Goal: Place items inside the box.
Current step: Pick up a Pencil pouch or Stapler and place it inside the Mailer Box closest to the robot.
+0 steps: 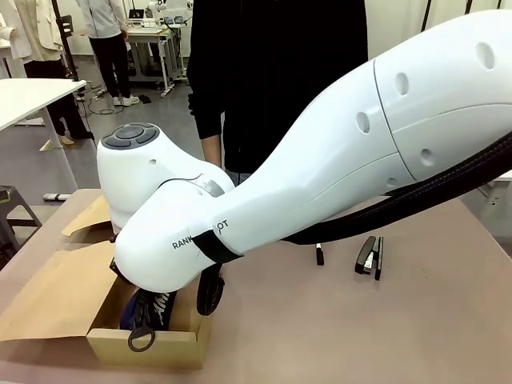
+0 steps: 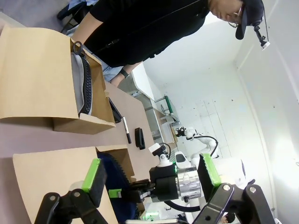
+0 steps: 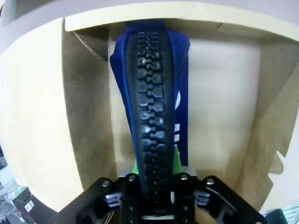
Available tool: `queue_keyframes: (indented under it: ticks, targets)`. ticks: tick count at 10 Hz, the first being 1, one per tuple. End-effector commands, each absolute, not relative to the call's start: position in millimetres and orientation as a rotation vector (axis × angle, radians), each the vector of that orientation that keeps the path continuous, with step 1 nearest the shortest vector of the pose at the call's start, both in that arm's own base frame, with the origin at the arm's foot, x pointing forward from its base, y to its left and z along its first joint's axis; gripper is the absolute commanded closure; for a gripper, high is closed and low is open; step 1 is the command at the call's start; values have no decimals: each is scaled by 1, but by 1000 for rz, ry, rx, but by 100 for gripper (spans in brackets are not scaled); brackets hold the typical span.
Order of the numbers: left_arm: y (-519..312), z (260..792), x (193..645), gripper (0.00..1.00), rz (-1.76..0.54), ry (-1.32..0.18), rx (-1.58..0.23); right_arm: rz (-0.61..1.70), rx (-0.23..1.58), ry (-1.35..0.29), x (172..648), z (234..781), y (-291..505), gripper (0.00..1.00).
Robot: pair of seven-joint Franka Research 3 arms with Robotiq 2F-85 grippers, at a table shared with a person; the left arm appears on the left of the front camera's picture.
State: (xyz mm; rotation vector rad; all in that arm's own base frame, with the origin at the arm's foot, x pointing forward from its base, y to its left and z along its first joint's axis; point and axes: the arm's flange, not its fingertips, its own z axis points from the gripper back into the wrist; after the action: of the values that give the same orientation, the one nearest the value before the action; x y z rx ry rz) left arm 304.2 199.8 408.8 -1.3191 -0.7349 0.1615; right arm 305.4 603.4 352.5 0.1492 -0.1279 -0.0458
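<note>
My right gripper (image 3: pixel 155 163) is shut on the navy zip pouch (image 3: pixel 152 93) and holds it zip edge up inside an open cardboard box (image 3: pixel 88 116). From the front the pouch (image 1: pixel 148 308) stands in the box (image 1: pixel 144 346) at the near left, under my right arm. In the left wrist view my left gripper (image 2: pixel 149 161) is open and holds nothing, held level off to the side of the navy pouch (image 2: pixel 111 170) and my right gripper (image 2: pixel 122 191). A grey zip pouch (image 2: pixel 80 81) lies in a second cardboard box (image 2: pixel 37 79). A black stapler (image 1: pixel 366 256) and the pen's black cap (image 1: pixel 320 254) lie on the table at right.
A person in a black top (image 1: pixel 272 80) stands at the far side of the table. My right arm (image 1: pixel 336 160) stretches across the middle and hides much of the table. The box flaps (image 1: pixel 48 296) lie open to the left. Bare table (image 1: pixel 360 336) lies at the near right.
</note>
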Motion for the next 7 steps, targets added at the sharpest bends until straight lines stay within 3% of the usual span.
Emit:
queue_keyframes:
  ticks: [1, 2, 7]
  targets:
    - [198, 410, 304, 0, 148, -764, -1331, -64, 155, -98, 302, 354, 606, 32]
    - [198, 410, 304, 0, 148, -764, -1331, -62, 154, -97, 302, 354, 606, 0]
    - [198, 410, 304, 0, 148, -764, -1331, -70, 199, -95, 302, 363, 593, 0]
